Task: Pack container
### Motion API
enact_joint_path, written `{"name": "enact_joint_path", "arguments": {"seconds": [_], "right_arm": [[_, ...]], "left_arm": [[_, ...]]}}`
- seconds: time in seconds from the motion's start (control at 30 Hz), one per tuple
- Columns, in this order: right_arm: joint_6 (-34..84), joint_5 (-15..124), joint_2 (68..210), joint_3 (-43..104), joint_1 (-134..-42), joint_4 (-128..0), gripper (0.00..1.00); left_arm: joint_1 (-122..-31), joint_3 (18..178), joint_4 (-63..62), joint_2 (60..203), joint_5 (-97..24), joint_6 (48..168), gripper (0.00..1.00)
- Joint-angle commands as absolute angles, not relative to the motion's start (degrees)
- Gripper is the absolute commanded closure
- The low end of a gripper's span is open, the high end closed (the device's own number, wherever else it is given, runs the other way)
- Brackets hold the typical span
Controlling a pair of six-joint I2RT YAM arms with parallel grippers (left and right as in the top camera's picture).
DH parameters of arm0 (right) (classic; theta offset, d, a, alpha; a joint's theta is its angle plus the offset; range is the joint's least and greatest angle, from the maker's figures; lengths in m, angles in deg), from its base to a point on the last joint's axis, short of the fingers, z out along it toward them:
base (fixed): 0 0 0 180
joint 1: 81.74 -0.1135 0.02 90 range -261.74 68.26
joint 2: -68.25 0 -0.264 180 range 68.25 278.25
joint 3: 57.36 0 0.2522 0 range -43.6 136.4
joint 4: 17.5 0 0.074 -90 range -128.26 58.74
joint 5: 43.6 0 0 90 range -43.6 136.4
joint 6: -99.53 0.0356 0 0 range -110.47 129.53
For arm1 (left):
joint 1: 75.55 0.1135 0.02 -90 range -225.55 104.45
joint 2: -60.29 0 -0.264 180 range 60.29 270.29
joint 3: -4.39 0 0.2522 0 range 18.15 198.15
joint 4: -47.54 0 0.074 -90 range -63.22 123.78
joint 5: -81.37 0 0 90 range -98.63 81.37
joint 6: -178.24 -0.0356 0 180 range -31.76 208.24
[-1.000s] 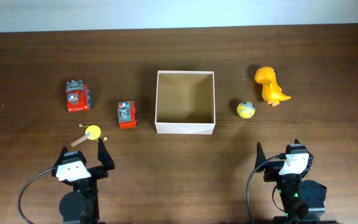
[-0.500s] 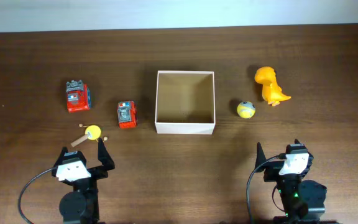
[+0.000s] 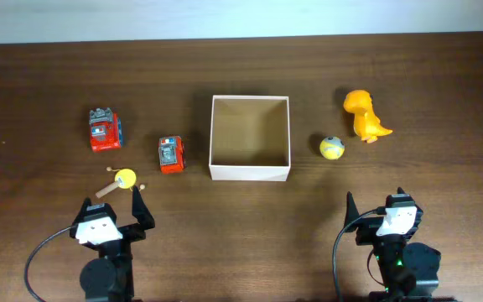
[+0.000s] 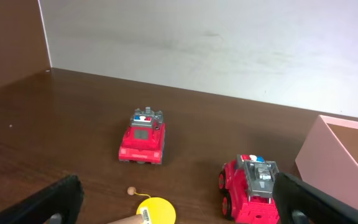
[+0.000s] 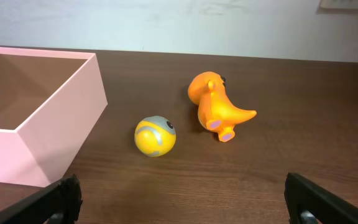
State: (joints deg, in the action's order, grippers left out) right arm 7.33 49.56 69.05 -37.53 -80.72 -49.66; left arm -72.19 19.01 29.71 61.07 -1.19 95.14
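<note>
Your left tool (image 3: 113, 204) and right tool (image 3: 376, 201) both stand with fingers spread wide, holding nothing. Just ahead of the left tool lies a yellow disc toy (image 4: 156, 211) on a wooden stick. Beyond it to the right is a red toy truck (image 4: 252, 188), and farther off to the left a second red truck (image 4: 143, 137). Ahead of the right tool sits a yellow ball (image 5: 155, 135), with an orange dinosaur (image 5: 215, 109) behind it. The container (image 3: 250, 138) rests open side up on the counter (image 3: 443, 84), ahead and to the right of the left tool, ahead and to the left of the right one.

wood table (image 3: 241, 75) | container (image 3: 250, 173), red truck (image 3: 105, 129), second red truck (image 3: 171, 154), yellow disc (image 3: 125, 178), yellow ball (image 3: 332, 148), orange dinosaur (image 3: 364, 115)
</note>
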Motion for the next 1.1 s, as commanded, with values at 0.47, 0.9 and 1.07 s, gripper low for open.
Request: {"name": "enact_joint_path", "arguments": {"seconds": [0.47,0.9,1.07], "right_arm": [[7.0,50.5,68.5,-38.0,-81.0,-49.4,0.01],[6.9,50.5,68.5,-38.0,-81.0,-49.4,0.01],[6.9,50.5,68.5,-38.0,-81.0,-49.4,0.01]], "left_arm": [[-72.0,18.7,29.2,60.7,-10.0,94.3,0.01],[-72.0,29.7,23.0,73.2,-17.4,94.2,0.01],[-72.0,43.9,21.0,89.9,-17.5,94.2,0.01]]}}
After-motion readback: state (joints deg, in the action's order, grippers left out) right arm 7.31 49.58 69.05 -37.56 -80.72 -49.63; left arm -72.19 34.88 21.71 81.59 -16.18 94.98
